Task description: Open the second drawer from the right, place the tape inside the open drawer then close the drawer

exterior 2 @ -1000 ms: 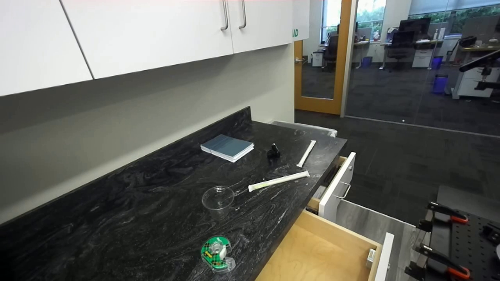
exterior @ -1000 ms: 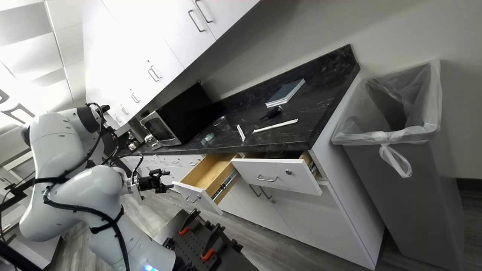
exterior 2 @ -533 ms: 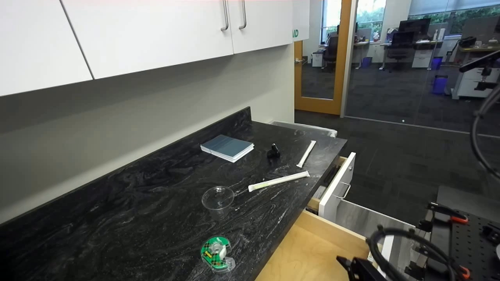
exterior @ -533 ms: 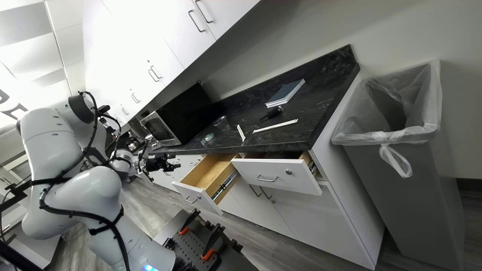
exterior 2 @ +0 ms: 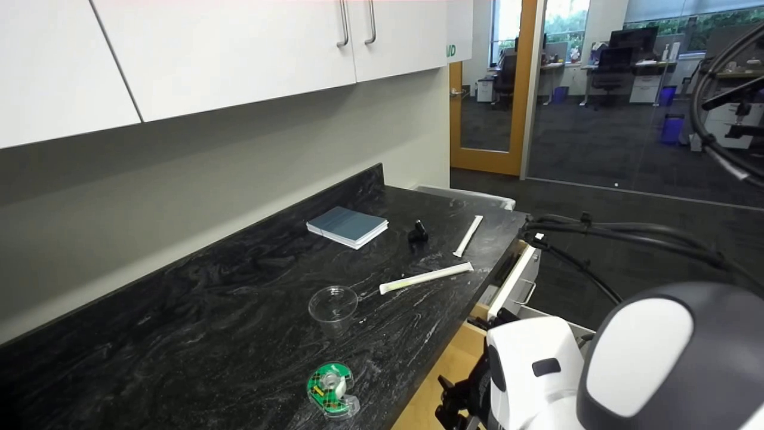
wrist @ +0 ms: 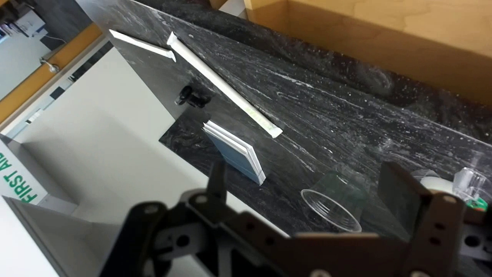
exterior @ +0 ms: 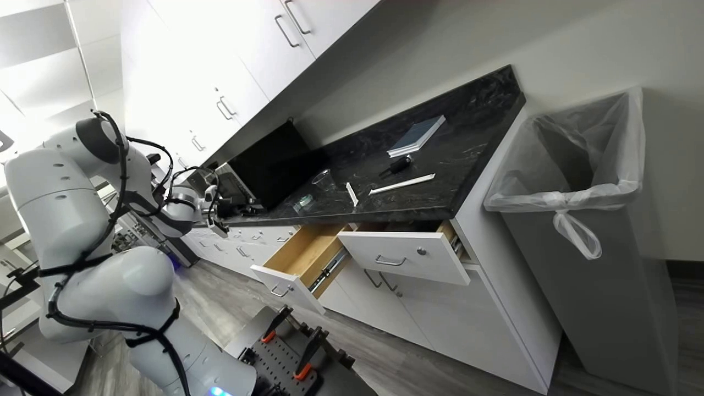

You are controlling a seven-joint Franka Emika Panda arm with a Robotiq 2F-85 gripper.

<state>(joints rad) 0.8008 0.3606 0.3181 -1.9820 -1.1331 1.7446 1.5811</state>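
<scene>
Gripper with jaws spread wide, tape lying apart from it on the desk, at nine o'clock in an exterior view, three o'clock in the wrist view, pulled-out drawer at one o'clock there.
</scene>
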